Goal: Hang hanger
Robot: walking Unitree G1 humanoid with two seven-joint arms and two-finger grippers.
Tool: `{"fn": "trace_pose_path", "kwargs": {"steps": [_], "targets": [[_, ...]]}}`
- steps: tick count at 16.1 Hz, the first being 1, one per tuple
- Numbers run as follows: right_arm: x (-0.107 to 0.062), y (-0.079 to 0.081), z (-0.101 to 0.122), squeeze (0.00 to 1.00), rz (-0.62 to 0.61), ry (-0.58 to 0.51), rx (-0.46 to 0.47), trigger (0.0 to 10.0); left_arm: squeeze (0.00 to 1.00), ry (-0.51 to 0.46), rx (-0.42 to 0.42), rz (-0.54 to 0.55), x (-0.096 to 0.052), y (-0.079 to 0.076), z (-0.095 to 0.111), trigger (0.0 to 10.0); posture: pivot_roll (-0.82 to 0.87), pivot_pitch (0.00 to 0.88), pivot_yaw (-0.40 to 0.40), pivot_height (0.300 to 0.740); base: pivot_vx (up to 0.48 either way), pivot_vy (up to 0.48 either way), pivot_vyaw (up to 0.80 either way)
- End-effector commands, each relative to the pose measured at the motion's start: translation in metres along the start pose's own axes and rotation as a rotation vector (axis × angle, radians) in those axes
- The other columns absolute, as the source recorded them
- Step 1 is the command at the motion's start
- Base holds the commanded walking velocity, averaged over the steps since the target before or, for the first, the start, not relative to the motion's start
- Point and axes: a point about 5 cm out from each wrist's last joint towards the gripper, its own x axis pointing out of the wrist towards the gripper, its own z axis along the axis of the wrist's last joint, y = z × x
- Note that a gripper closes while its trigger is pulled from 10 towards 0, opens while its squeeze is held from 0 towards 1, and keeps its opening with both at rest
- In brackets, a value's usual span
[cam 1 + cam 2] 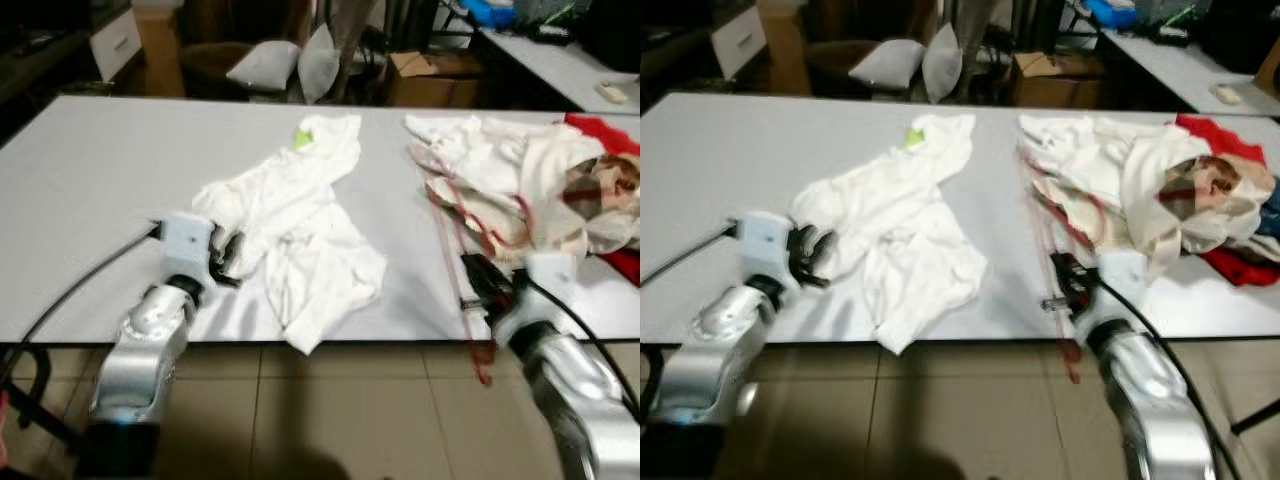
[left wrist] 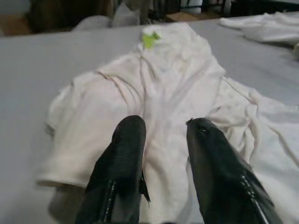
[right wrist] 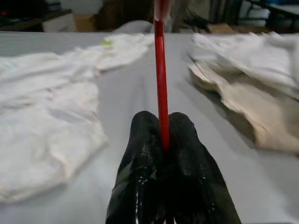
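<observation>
A thin red hanger is held up above the grey table, running from the clothes pile to past the front edge. My right gripper is shut on its red bar near the table's front right. A crumpled white garment with a green tag is spread in the middle. My left gripper is open at the garment's left edge, with its two fingers resting over the white cloth and nothing gripped.
A pile of white and cream clothes with a red cloth covers the table's right side. Behind the table stand pillows, a cardboard box and a second table. Tiled floor lies below the front edge.
</observation>
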Motion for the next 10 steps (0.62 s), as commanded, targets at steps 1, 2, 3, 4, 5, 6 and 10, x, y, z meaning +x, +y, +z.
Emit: {"fn": "trace_pose_path", "kwargs": {"steps": [1,2,3,4,5,6,10], "targets": [[-0.001,0.001,0.008,0.0,0.024,-0.039,0.032,10.0,1.0,0.011,-0.01,-0.027,0.002,0.003,-0.001,10.0,0.04,0.0,-0.027,0.74,0.0,0.0,0.0],[-0.001,-0.003,0.008,0.0,0.005,-0.031,0.028,10.0,1.0,0.024,-0.022,-0.058,0.005,0.002,-0.002,10.0,0.02,0.0,-0.017,0.74,0.0,0.0,0.0],[-0.001,-0.006,0.009,0.0,-0.007,-0.031,0.027,10.0,1.0,0.031,-0.015,-0.079,0.009,0.001,-0.004,10.0,0.02,0.0,-0.019,0.74,0.0,0.0,0.0],[-0.003,-0.011,0.009,0.0,-0.041,-0.031,0.065,10.0,1.0,0.061,0.034,-0.1,0.016,0.001,-0.01,10.0,0.01,0.0,-0.02,0.74,0.0,0.0,0.0],[-0.004,-0.011,0.011,0.0,-0.044,-0.039,0.083,10.0,1.0,0.071,0.051,-0.107,0.019,0.001,-0.011,10.0,0.0,0.0,-0.016,0.74,0.0,0.0,0.0],[-0.007,-0.013,0.012,0.0,-0.052,-0.044,0.094,10.0,0.37,0.086,0.041,-0.123,0.027,0.003,-0.014,10.0,-0.01,0.0,-0.005,0.74,0.0,0.0,0.0],[-0.011,-0.004,0.008,0.0,-0.046,-0.026,0.104,10.0,0.0,0.16,0.148,-0.042,0.048,0.019,-0.021,10.0,-0.01,0.0,0.017,0.74,0.0,0.0,0.0]]}}
